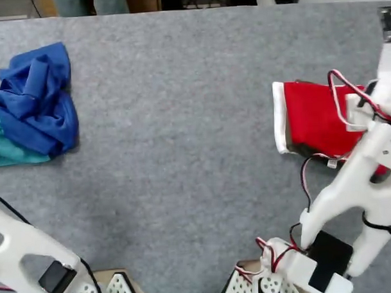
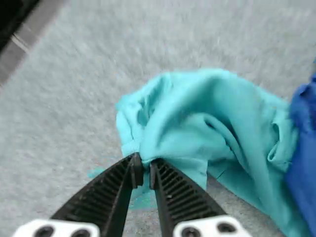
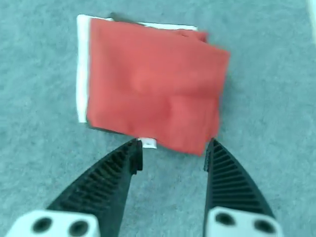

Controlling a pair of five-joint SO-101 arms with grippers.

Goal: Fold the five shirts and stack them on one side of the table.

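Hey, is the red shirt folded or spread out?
Folded. The red shirt lies as a flat, compact rectangle with straight edges, stacked on a dark olive shirt and a white shirt whose edge shows along one side.

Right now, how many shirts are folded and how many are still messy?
Done: a folded red shirt lies on a folded dark olive shirt and a folded white shirt on one side of the table; the open right gripper is by them. In hand: the left gripper is shut on the crumpled teal shirt. Left: that one and the crumpled blue shirt overlapping it.
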